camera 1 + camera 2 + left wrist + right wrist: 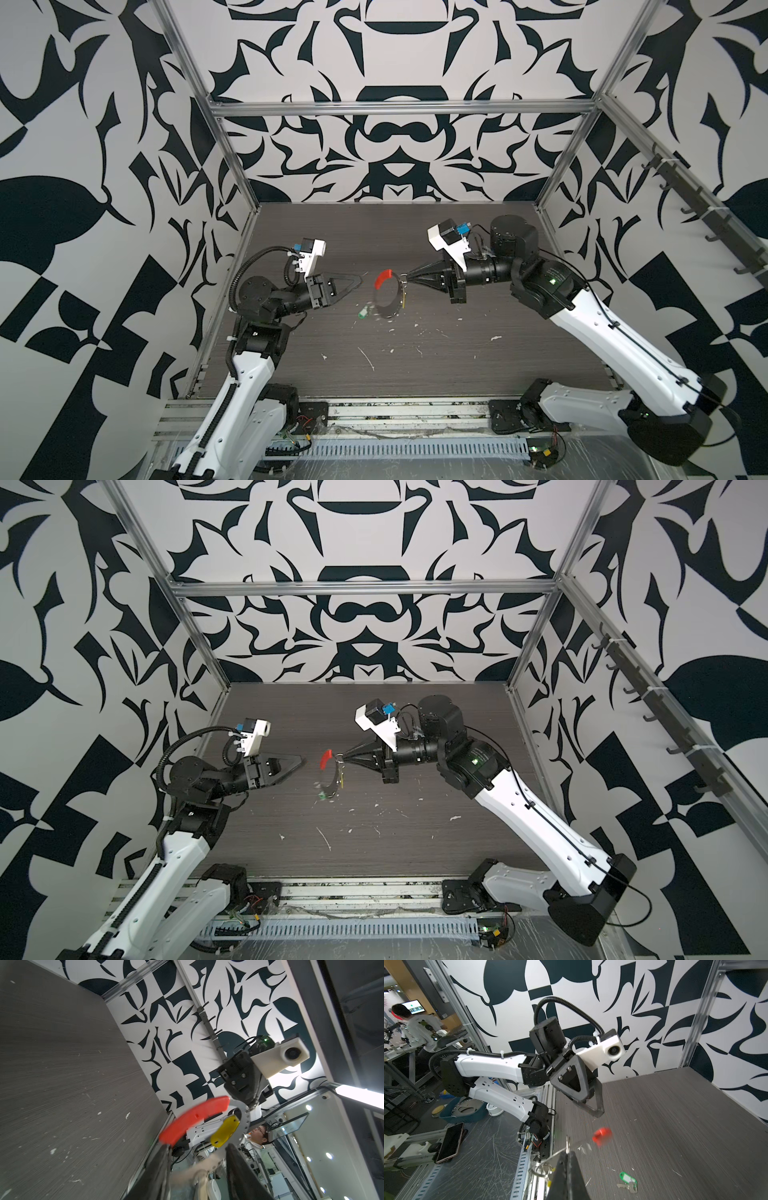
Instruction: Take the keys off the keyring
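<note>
1. The dark wood-grain table (457, 365) is seen in both top views, speckled with white flecks (366, 358) toward its near side.
2. The right gripper (406, 278) is reached in towards the middle of the table. Its fingers (568, 1169) are pressed together, and the grey metal of the keyring is pinched between them.
3. The left gripper (358, 281) is held just beside the keyring on the opposite side, and nothing is touched by it. Its fingers (239, 1167) are spread, with a clear gap shown between them in the left wrist view.
4. The keyring (246, 1121) is held up over the middle of the table, between the two grippers, by the right gripper alone. Its red sleeve (193, 1122) is turned towards the left gripper. Its lower part is blurred in both top views, but it hangs clear of the table.
5. The yellow key (225, 1131) is seen hanging on the hoop, just below the pinch.
6. The green key (627, 1178) is seen off the hoop, lying flat on the table with its silvery blade (627, 1186) beside it.
</note>
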Robot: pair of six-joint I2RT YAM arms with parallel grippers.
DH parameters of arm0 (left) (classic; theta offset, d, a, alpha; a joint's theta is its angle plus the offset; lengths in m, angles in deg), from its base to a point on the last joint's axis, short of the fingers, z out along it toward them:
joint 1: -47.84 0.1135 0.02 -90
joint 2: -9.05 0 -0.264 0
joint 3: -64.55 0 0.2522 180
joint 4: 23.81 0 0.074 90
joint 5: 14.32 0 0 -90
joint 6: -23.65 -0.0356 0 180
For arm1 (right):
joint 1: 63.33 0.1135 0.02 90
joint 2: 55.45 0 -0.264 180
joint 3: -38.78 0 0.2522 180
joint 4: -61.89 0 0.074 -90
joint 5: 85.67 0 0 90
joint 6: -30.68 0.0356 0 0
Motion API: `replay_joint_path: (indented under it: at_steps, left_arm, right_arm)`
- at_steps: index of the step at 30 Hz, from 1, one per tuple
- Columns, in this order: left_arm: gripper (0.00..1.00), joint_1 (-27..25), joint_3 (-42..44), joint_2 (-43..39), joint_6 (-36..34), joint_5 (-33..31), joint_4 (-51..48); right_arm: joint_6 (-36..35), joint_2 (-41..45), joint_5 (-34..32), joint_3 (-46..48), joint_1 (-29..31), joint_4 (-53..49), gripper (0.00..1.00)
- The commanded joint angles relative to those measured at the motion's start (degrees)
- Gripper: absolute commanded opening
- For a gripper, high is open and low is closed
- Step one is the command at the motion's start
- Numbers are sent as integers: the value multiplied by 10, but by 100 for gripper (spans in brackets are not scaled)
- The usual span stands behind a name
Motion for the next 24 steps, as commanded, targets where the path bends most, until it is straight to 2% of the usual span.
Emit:
replay_joint_path:
  at_steps: [1, 3, 6, 10, 15, 18, 24]
  left_arm:
    - [64, 3, -31, -34, -71, -25, -113]
    - [70, 3, -70, -59, -165, -72, -257]
    - [73, 3, -124, -85, -283, -135, -383]
    - [74, 2, -112, -115, -294, -149, -307]
    - [66, -6, -81, -88, -254, -124, -157]
    - [65, -28, -83, -66, -257, -118, -123]
    - [54, -83, -92, -32, -279, -134, -127]
  right_arm:
    - [38, 0, 13, 6, 2, 74, 0]
    - [42, -2, 8, 9, 2, 77, 0]
    - [48, -2, 2, 14, 2, 85, 0]
    - [56, -8, 1, 22, 2, 89, 0]
    - [77, -19, 20, 29, 2, 105, 0]
    - [93, -26, 31, 33, 2, 117, 0]
    - [119, -39, 45, 38, 4, 133, 0]
